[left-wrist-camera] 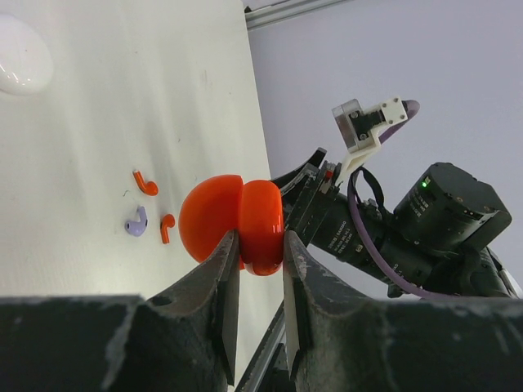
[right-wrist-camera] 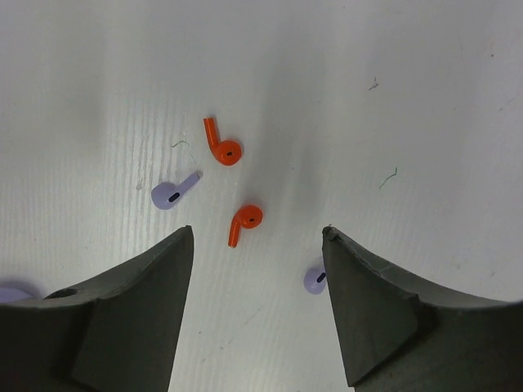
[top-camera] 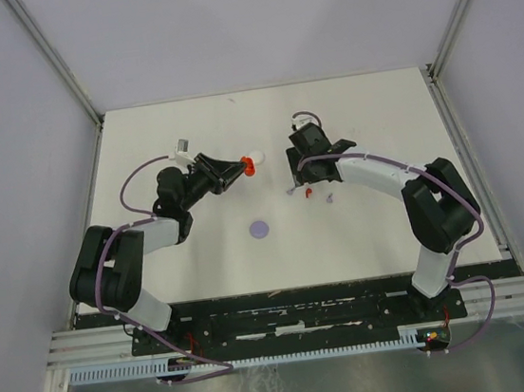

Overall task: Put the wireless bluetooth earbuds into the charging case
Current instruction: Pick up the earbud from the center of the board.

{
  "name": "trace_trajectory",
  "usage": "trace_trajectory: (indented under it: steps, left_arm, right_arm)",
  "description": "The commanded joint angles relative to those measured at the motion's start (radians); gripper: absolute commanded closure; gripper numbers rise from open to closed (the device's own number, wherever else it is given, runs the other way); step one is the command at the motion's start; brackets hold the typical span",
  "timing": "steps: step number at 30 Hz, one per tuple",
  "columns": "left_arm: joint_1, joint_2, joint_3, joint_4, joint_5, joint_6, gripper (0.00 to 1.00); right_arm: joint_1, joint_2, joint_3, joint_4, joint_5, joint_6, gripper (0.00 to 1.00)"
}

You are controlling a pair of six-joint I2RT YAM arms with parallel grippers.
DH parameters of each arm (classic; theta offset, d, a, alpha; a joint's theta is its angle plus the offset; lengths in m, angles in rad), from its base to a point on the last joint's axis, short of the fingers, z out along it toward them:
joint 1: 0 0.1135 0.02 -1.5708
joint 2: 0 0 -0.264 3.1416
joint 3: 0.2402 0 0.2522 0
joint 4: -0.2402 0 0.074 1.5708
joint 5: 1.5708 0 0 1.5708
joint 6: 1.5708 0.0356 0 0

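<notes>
My left gripper is shut on a red round charging case and holds it above the table; the case looks hinged partly open, with one half between the fingers. My right gripper is open, low over the earbuds. Two red earbuds lie on the table, the nearer one just ahead of the gap between the fingers. One pale purple earbud lies to their left. Another purple earbud is partly hidden by the right finger. The red case also shows in the top view.
A white round case lies just behind the red one. A pale purple disc lies nearer the arms' bases, its edge also visible in the right wrist view. The right arm is close beside the left gripper. Grey walls enclose the table.
</notes>
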Motion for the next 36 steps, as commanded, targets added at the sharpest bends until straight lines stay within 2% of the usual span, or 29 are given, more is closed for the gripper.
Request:
trace_trajectory:
  steps: [1,9,36]
  left_arm:
    - [0.001,-0.035,0.003,0.067,0.014,-0.011,0.97]
    - [0.001,-0.025,-0.005,0.083,0.019,-0.019,0.97]
    - [0.000,0.002,-0.010,0.119,0.034,-0.033,0.97]
  right_arm:
    - [-0.016,0.014,0.058,-0.020,0.023,0.049,0.30]
    - [-0.025,0.077,0.089,-0.044,-0.041,0.065,0.39]
    - [-0.036,0.167,0.096,-0.039,-0.120,0.105,0.49]
